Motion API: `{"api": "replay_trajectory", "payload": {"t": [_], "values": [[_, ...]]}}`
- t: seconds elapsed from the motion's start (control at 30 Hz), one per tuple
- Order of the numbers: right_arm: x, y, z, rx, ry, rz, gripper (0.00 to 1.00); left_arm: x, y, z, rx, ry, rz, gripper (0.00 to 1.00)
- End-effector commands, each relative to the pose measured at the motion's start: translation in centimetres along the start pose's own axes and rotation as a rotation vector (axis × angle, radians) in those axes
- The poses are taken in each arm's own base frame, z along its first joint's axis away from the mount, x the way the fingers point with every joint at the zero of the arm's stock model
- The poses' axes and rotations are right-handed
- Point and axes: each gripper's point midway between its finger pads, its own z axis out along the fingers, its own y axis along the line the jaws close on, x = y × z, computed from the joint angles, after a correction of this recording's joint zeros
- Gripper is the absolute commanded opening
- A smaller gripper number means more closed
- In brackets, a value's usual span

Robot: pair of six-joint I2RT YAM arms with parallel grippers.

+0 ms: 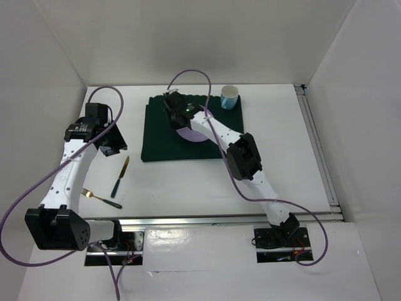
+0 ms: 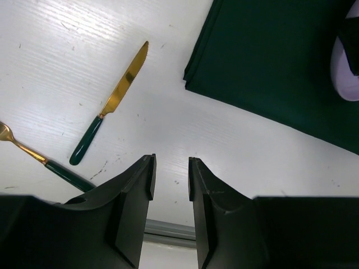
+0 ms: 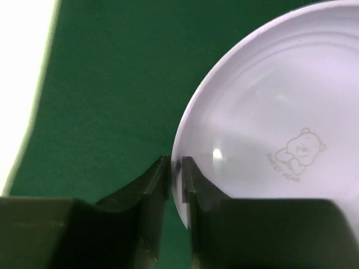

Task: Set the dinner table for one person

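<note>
The white dinner table (image 1: 276, 157) carries a dark green cloth (image 1: 163, 138) at the back middle. A pale lilac plate (image 1: 188, 135) lies on the cloth. My right gripper (image 1: 172, 116) is opening at the plate's left rim; in the right wrist view its jaws (image 3: 175, 165) straddle the edge of the plate (image 3: 269, 112), which has a small bear print. A gold knife (image 1: 120, 177) and a gold fork (image 1: 100, 199), both green-handled, lie on the table at the left. My left gripper (image 2: 171, 168) is open and empty, above bare table right of the knife (image 2: 115, 101).
A light blue cup (image 1: 230, 97) stands on the cloth's far right corner. A metal rail (image 1: 219, 219) runs along the near edge and another along the right edge. White walls enclose the table on three sides. The fork (image 2: 33, 154) lies near the rail.
</note>
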Motion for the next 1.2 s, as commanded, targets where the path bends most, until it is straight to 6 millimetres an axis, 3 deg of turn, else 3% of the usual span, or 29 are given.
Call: {"api": "replay_trajectory", "payload": {"t": [0.0, 0.03, 0.07, 0.1, 0.13, 0.17, 0.2, 0.27, 0.3, 0.4, 0.5, 0.53, 0.57, 0.63, 0.7, 0.73, 0.83, 0.87, 1.03, 1.17], "values": [[-3.4, 2.1, 0.0, -0.13, -0.103, 0.04, 0.28, 0.2, 0.0, 0.0, 0.005, -0.001, 0.005, 0.46], [-3.3, 2.3, -0.2, -0.149, -0.096, 0.038, 0.55, 0.6, 0.2, 0.5, -0.004, 0.016, 0.006, 0.46], [-3.7, 2.7, -0.8, -0.17, -0.1, 0.047, 0.63, 0.7, 0.2, 0.7, -0.009, 0.024, 0.006, 0.46], [-5.1, 3.5, -2.7, -0.216, -0.124, 0.049, 0.74, 0.7, 0.3, 1.0, -0.013, 0.033, 0.006, 0.47], [-6.1, 3.9, -4.0, -0.241, -0.143, 0.059, 0.74, 1.0, 0.6, 1.2, -0.03, 0.037, 0.007, 0.47], [-7.3, 4.7, -5.6, -0.261, -0.177, 0.057, 0.81, 0.5, 1.2, 1.6, -0.064, 0.018, 0.008, 0.47], [-9.0, 5.5, -8.6, -0.288, -0.222, 0.054, 0.84, 0.7, 1.6, 1.8, -0.085, 0.017, 0.009, 0.47], [-10.6, 5.8, -11.5, -0.289, -0.275, 0.047, 0.85, 0.8, 2.3, 2.9, -0.133, 0.04, 0.013, 0.49], [-12.3, 5.7, -14.6, -0.306, -0.323, 0.054, 0.85, 0.8, 2.7, 3.2, -0.158, 0.042, 0.016, 0.49], [-12.1, 4.8, -17.0, -0.299, -0.33, 0.066, 0.85, 2.2, 3.6, 5.3, -0.2, 0.105, -0.004, 0.49], [-9.4, 3.5, -18.8, -0.285, -0.277, 0.081, 0.85, 3.5, 4.6, 7.0, -0.231, 0.16, -0.045, 0.52], [-9.3, 3.1, -20.3, -0.288, -0.285, 0.082, 0.85, 4.1, 5.3, 7.7, -0.254, 0.191, -0.053, 0.54], [-6.5, 2.4, -19.3, -0.264, -0.214, 0.083, 0.85, 4.7, 5.6, 8.1, -0.267, 0.214, -0.051, 0.56], [-3.3, 1.2, -19.4, -0.228, -0.141, 0.097, 0.85, 5.0, 7.0, 8.8, -0.313, 0.227, -0.077, 0.62], [-1.6, 0.2, -19.4, -0.193, -0.113, 0.12, 0.85, 5.6, 7.9, 9.3, -0.345, 0.237, -0.089, 0.65], [0.0, -0.9, -19.5, -0.174, -0.083, 0.131, 0.85, 6.2, 8.7, 9.4, -0.372, 0.248, -0.108, 0.75], [1.8, -1.8, -20.2, -0.173, -0.059, 0.163, 0.85, 7.6, 9.6, 10.3, -0.384, 0.257, -0.127, 0.79], [3.3, -2.1, -19.8, -0.168, -0.025, 0.158, 0.85, 7.9, 9.5, 10.6, -0.373, 0.26, -0.13, 0.81], [5.3, -2.8, -20.0, -0.15, 0.018, 0.163, 0.85, 8.7, 9.8, 12.1, -0.383, 0.321, -0.174, 0.8], [5.3, -3.8, -20.3, -0.102, 0.01, 0.162, 0.85, 9.6, 9.3, 13.1, -0.36, 0.367, -0.194, 0.77]]}}
